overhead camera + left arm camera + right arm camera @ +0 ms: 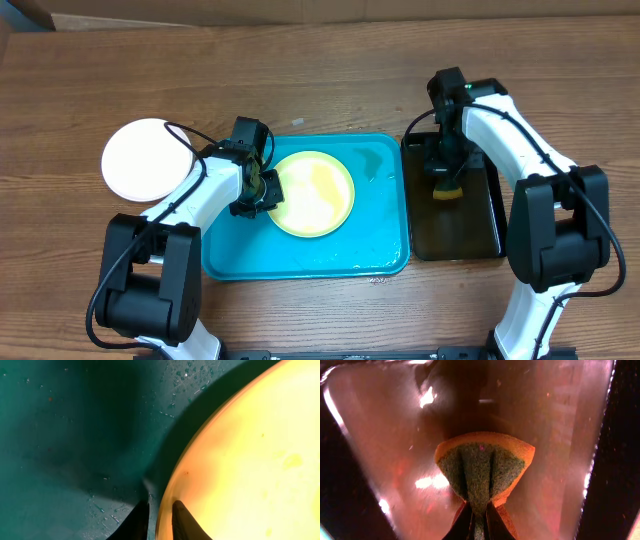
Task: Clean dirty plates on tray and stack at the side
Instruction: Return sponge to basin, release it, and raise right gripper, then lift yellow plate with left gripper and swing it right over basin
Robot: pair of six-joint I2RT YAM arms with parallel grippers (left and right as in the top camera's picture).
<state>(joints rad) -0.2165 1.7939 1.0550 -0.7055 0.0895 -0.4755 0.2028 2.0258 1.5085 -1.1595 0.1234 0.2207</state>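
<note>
Left pincer point(160, 510) straddles the rim of the yellow-green plate point(240, 460) (tray point(60, 435) wet).

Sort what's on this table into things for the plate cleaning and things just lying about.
For the job:
- yellow-green plate, in the blue tray
- white plate, on the table beside the tray
- sponge, held in the right pincer
- left pincer, astride the yellow-green plate's rim
- black tray, under the sponge

Lying about:
- tan board, at the far edge

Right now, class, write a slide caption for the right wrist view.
Right gripper pinches a folded orange-and-green sponge over the wet black tray.
</note>
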